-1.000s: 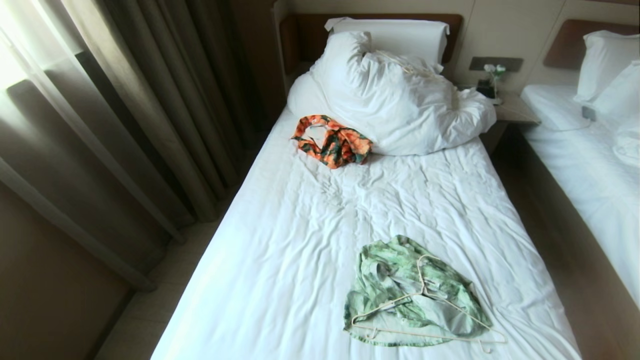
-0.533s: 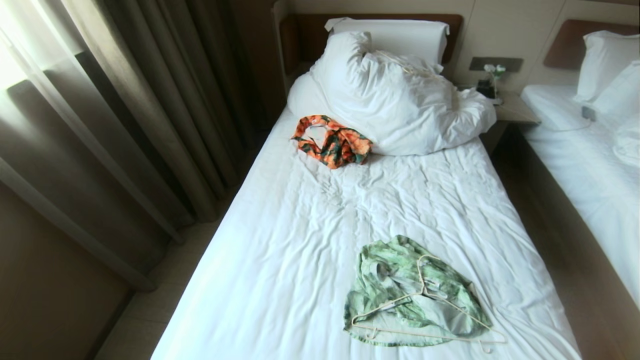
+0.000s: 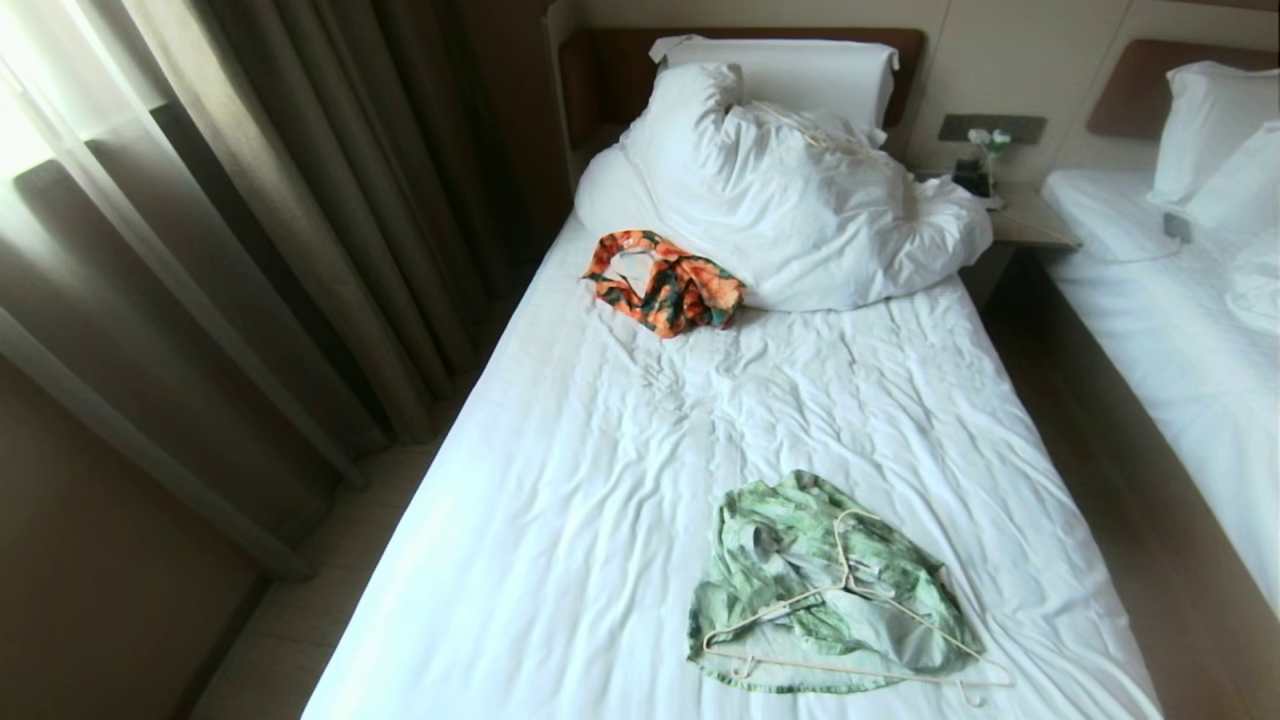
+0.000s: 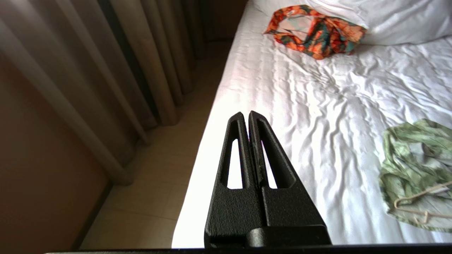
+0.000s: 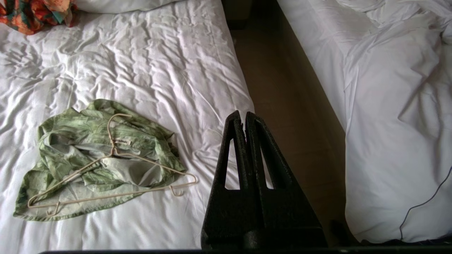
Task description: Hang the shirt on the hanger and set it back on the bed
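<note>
- Duvet (image 3: 800, 200) and orange garment (image 3: 665, 282) sit at the far end of the bed (image 3: 600, 480).
- Shirt (image 3: 810, 580) lies crumpled near, hanger (image 3: 850, 620) on top.
- Left gripper (image 4: 249, 114) and right gripper (image 5: 243, 114), both closed and empty, flank it, well apart.

I am reading no legible text, number, brand or sign in any view. I am seeing a small pale tag inside the shirt (image 5: 122, 141), under the neck of the hanger (image 5: 113, 155), but whatever it is carrying is too small to make out.
</note>
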You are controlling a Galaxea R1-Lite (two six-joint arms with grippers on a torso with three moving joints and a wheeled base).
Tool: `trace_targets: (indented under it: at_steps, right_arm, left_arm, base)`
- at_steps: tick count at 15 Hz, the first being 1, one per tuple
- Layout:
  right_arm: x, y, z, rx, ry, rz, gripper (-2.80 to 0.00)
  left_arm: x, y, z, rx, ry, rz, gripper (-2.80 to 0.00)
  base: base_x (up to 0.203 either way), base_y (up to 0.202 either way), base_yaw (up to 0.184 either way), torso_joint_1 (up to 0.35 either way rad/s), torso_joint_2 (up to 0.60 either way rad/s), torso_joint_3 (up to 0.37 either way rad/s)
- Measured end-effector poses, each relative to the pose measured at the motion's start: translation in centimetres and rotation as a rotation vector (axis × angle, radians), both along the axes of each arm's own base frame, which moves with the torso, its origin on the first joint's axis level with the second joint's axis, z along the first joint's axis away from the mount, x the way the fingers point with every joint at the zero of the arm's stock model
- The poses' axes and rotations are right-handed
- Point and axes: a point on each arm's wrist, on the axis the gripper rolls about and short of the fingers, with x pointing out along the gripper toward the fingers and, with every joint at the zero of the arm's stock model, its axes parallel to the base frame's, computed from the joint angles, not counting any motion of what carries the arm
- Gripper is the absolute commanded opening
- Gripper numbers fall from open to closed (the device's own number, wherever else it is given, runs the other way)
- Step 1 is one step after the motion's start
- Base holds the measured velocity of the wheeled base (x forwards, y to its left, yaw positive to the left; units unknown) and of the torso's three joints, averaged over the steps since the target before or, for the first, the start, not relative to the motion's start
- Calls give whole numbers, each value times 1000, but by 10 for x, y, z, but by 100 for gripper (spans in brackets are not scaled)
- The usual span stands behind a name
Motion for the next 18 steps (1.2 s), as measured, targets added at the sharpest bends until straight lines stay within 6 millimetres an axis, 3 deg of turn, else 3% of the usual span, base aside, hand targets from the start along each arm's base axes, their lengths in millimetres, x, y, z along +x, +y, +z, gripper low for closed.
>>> trace_targets:
  at_steps: [9, 14, 18]
  right_arm:
    - [-10, 6, -45, -10, -126, 227, -280]
    - [0, 8, -82, -21, -60, 303, -280]
    - [4, 9, -92, -47, -46, 342, -280]
  left_arm:
    - [-4, -2, -39, 78, 68, -96, -280]
    - [-5, -3, -50, 93, 123, -146, -280]
    - [-5, -3, -50, 92, 122, -148, -280]
  base:
    - [0, 0, 0, 0, 0, 0]
    - [0, 0, 0, 0, 0, 0]
    - [0, 0, 0, 0, 0, 0]
